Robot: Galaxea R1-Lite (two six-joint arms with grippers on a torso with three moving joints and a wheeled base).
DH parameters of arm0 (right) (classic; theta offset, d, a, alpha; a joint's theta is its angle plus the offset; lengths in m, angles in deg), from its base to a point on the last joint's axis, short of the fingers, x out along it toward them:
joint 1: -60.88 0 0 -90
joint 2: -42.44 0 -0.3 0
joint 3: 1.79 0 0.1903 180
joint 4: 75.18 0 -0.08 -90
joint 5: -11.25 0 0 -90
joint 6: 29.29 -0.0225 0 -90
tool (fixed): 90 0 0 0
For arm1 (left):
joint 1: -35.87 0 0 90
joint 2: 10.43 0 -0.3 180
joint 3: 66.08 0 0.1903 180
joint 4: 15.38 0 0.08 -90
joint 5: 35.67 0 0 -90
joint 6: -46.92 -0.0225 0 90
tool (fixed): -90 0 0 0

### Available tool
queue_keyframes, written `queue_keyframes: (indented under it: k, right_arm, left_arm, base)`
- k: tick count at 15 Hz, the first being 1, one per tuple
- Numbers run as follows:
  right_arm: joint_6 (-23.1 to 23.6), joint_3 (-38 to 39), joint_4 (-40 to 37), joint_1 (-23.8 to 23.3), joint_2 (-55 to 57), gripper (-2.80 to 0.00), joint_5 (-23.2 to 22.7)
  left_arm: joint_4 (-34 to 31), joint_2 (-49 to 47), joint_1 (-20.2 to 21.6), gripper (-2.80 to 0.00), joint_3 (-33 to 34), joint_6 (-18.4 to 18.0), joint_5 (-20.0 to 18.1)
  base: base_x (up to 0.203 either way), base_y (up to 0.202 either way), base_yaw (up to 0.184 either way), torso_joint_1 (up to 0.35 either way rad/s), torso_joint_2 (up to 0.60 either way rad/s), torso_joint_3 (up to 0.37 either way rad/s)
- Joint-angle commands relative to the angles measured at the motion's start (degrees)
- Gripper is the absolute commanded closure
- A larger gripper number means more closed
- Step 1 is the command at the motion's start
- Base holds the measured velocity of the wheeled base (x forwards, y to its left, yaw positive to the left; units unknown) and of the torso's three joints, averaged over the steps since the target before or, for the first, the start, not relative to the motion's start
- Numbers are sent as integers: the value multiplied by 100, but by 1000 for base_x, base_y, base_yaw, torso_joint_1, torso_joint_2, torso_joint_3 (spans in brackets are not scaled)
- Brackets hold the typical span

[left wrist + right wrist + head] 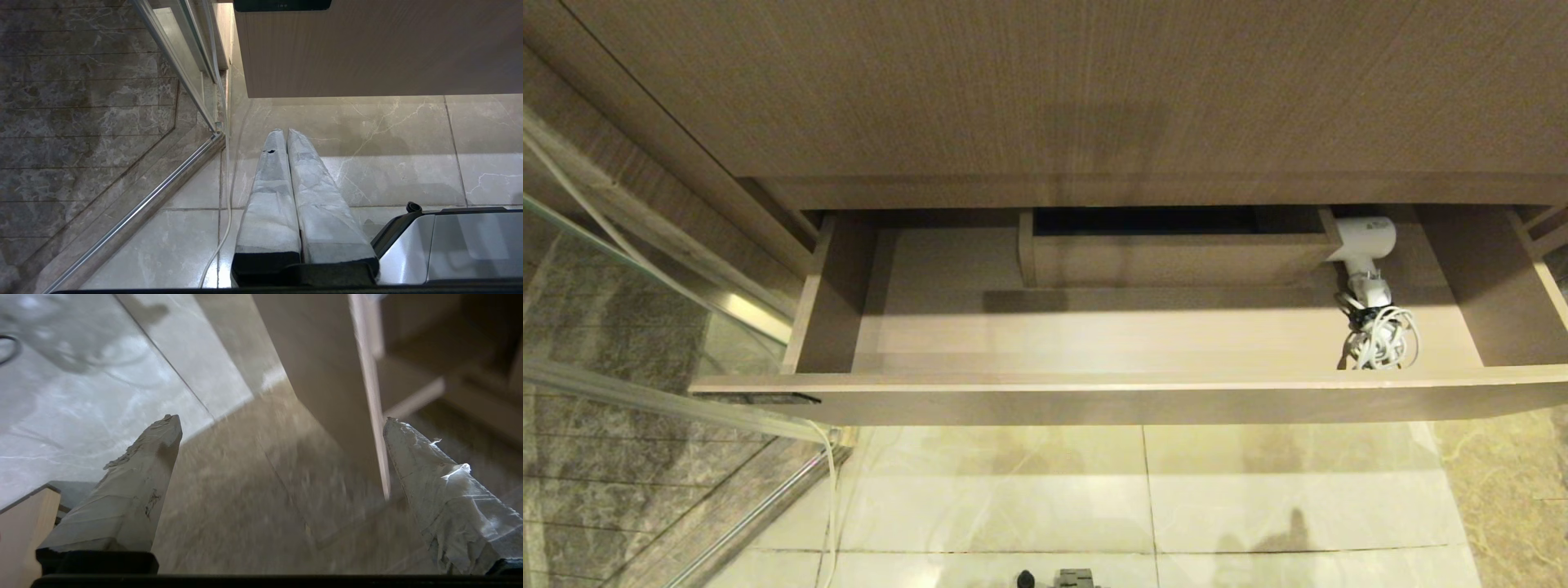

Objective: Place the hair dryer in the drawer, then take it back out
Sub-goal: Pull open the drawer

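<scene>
White round-barrelled hair dryer (1366,245) in wood-grain laminate drawer (1143,396).

a home or hotel bathroom: glossy marble floor tiles (1143,498), a glass shower screen (621,327) at the frame's left, a wood-grain vanity drawer (1094,400) holding a hair dryer (1364,245).

Drawer (1094,343) stands pulled out below the cabinet front (1094,90). Hair dryer (1364,245) lies inside at frame right, just right of the boxed cut-out (1176,253), its cord bundle (1380,339) toward the drawer front.
</scene>
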Motion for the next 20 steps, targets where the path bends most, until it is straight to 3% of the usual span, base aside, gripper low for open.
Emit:
queue_keyframes:
  k: [1, 8, 9, 15, 20]
  right_arm:
    - [-8, -6, 16, -227, -230, -280, 76]
    - [-127, -7, -5, -785, -884, -280, 404]
    - [-141, -32, -23, -801, -867, 0, 460]
    - [-208, 72, 8, -1006, -944, 0, 469]
    - [-723, -15, 166, -1043, -618, 0, 462]
  left_arm:
    - [0, 0, 0, 0, 0, 0, 1]
    - [0, 0, 0, 0, 0, 0, 1]
    - [0, 0, 0, 0, 0, 0, 1]
    - [0, 0, 0, 0, 0, 0, 1]
    - [0, 0, 0, 0, 0, 0, 1]
  base:
    - [0, 0, 0, 0, 0, 0]
    - [0, 0, 0, 0, 0, 0]
    - [0, 0, 0, 0, 0, 0]
    - [0, 0, 0, 0, 0, 0]
    - [0, 0, 0, 0, 0, 0]
